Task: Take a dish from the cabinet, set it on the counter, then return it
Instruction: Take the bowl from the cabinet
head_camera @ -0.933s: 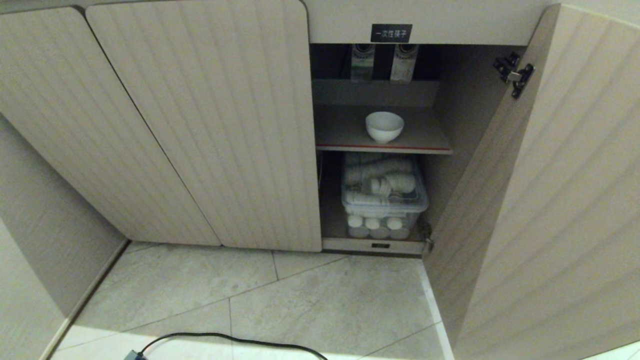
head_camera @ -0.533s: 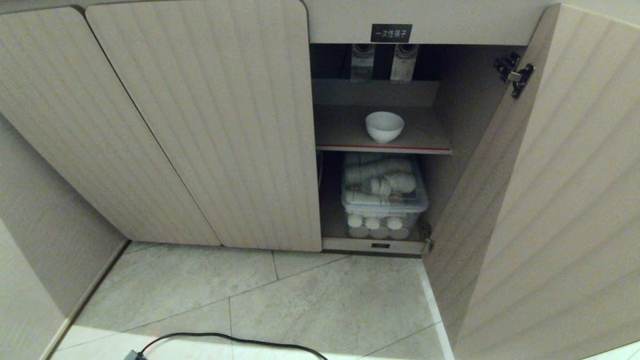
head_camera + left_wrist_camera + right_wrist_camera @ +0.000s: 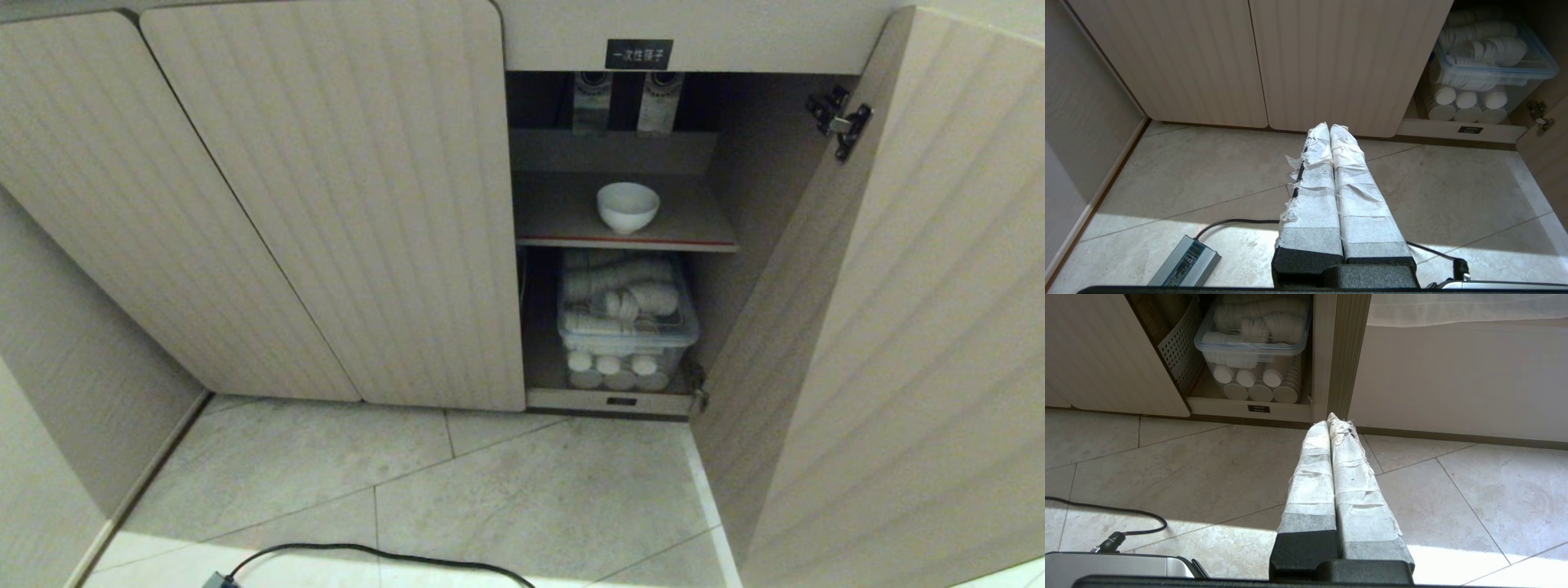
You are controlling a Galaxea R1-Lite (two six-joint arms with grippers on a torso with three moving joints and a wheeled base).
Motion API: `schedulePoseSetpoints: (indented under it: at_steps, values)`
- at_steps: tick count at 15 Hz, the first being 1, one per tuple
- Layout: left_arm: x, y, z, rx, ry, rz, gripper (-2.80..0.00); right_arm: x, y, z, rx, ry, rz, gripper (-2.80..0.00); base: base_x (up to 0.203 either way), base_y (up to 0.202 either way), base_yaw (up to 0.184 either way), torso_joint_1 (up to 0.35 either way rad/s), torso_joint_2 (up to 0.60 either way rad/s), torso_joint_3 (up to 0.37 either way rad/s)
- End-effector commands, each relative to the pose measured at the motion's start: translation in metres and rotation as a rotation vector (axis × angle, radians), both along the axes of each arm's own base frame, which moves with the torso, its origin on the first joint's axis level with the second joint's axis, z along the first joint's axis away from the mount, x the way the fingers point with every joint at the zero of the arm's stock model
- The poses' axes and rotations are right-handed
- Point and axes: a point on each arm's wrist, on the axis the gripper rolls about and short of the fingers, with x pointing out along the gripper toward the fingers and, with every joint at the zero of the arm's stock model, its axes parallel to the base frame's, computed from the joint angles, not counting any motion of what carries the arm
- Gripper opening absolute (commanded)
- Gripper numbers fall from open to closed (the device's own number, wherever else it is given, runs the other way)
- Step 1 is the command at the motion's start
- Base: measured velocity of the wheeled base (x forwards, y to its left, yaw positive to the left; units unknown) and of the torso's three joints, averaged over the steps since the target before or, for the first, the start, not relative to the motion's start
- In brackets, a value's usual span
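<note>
Right now your dish (image 3: pixel 627 206) sits on the cabinet (image 3: pixel 326 204) shelf (image 3: pixel 555 216); left end effector (image 3: pixel 1329 130) and right end effector (image 3: pixel 1332 420) are both pressed together, empty.

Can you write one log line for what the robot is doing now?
bowl: on cabinet shelf | left gripper: shut, above floor | right gripper: shut, above floor

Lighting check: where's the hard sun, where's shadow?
Head view: bowl sits in the dim cabinet recess, sun only along the floor bottom edge. Left wrist view: a bright sun patch on the tiles under the left gripper. Right wrist view: the same beneath the right gripper.
</note>
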Motion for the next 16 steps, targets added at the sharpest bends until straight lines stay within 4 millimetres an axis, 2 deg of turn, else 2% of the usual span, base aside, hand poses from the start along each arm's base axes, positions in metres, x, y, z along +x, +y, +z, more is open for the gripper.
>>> schedulePoseSetpoints:
  at_steps: [1, 16]
  values:
    - [-0.0001, 0.0, 0.0002, -0.001, -0.002, 0.002, -2.8, 0.0001, 0.0, 0.0, 0.0, 0.001, 0.001, -2.8, 0.0, 0.0, 0.0, 0.0, 0.0, 0.0]
    - [0.0, 0.0, -0.0002, 0.001, 0.0, 0.001, -2.8, 0.0001, 0.0, 0.0, 0.0, 0.001, 0.0, -2.8, 0.0, 0.0, 0.0, 0.0, 0.0, 0.0]
